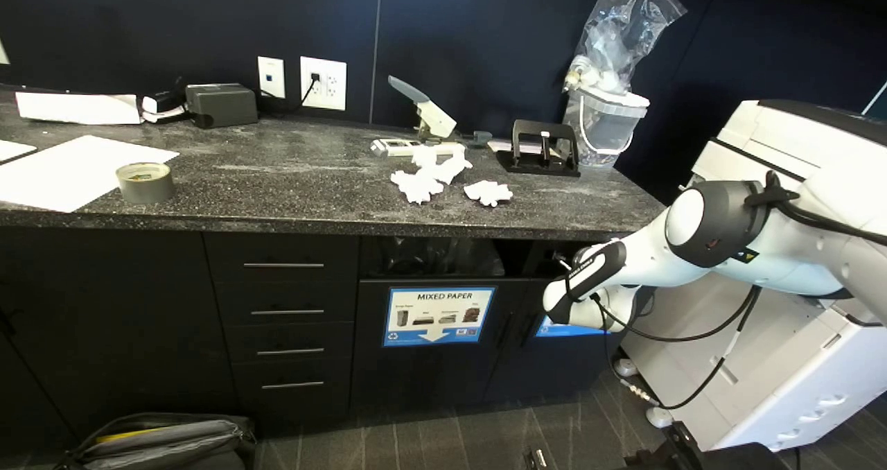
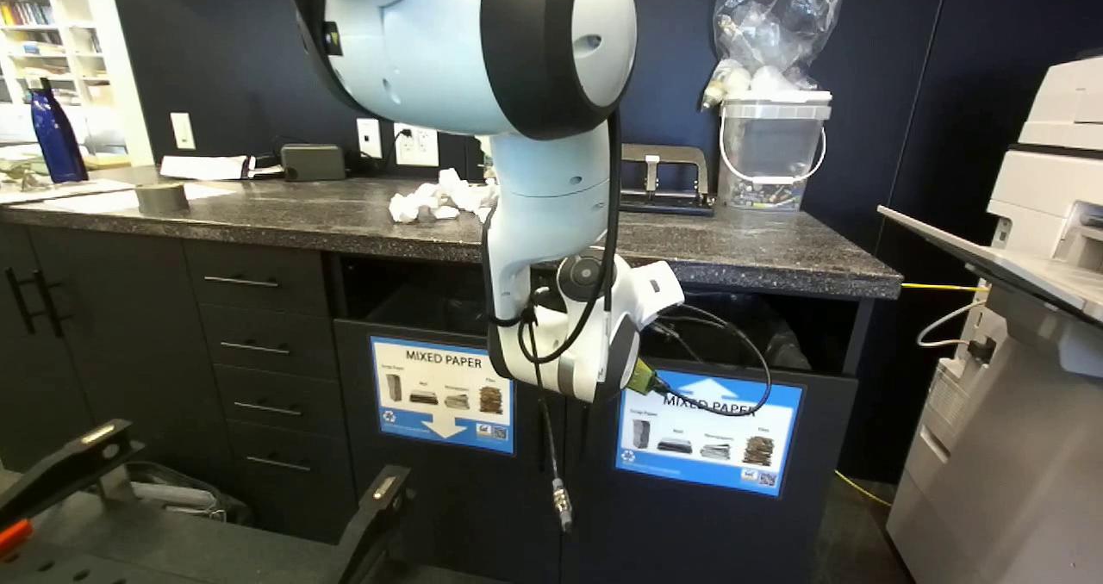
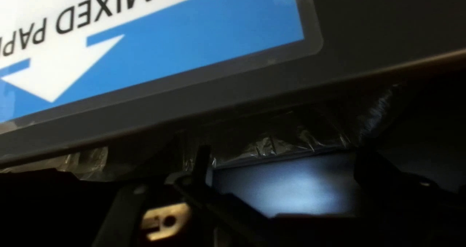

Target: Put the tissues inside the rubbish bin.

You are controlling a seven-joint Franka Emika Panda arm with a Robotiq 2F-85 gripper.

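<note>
Several crumpled white tissues (image 1: 418,186) lie on the dark counter in both exterior views (image 2: 422,202). A separate tissue (image 1: 488,193) lies to their right. The rubbish bin is in the cabinet under the counter, behind a door with a MIXED PAPER sign (image 2: 711,429). Its dark plastic liner shows in the wrist view (image 3: 269,145) and in an exterior view (image 2: 782,343). My gripper (image 3: 284,163) is at the bin opening, fingers spread apart. No tissue shows between them; a blurred pale blue surface shows behind. In both exterior views the arm's wrist hides the gripper.
The counter (image 2: 775,252) overhangs the opening. On it stand a hole punch (image 1: 544,148), a clear bucket (image 1: 603,123), a stapler (image 1: 433,120), a tape roll (image 1: 145,183) and paper (image 1: 76,168). A printer (image 2: 991,394) stands at the right. Cables (image 2: 754,360) hang round the wrist.
</note>
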